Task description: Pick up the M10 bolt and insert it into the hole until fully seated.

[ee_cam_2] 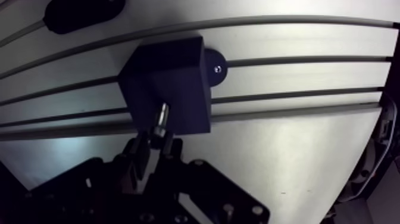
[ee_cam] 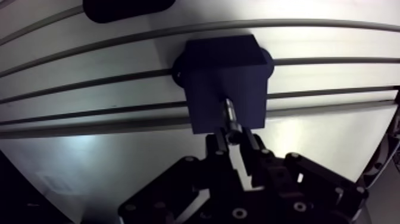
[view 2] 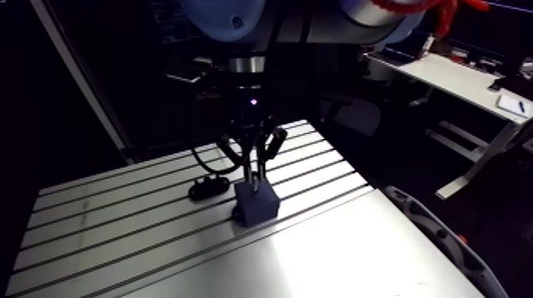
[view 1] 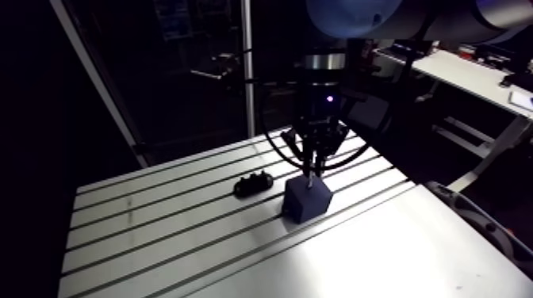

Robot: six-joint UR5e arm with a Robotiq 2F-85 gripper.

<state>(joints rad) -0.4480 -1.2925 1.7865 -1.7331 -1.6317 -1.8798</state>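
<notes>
A dark blue block (ee_cam: pixel 225 80) with the hole in its top stands on the slotted table (view 1: pixel 159 238). My gripper (ee_cam: pixel 235 138) hangs straight over it, shut on the M10 bolt (ee_cam: pixel 230 117). The bolt's shank points down at the block's top face, its tip at or just inside the hole; the hole itself is hidden behind the bolt. In the arm view the gripper (view 1: pixel 314 170) comes down onto the block (view 1: pixel 306 199) near the table's middle.
A small black holder (view 1: pixel 253 184) lies on the table just beyond the block, seen past it in the wrist view (ee_cam: pixel 126 8). A round flange (ee_cam_2: pixel 215 64) sticks out at the block's base. Slots run across the table.
</notes>
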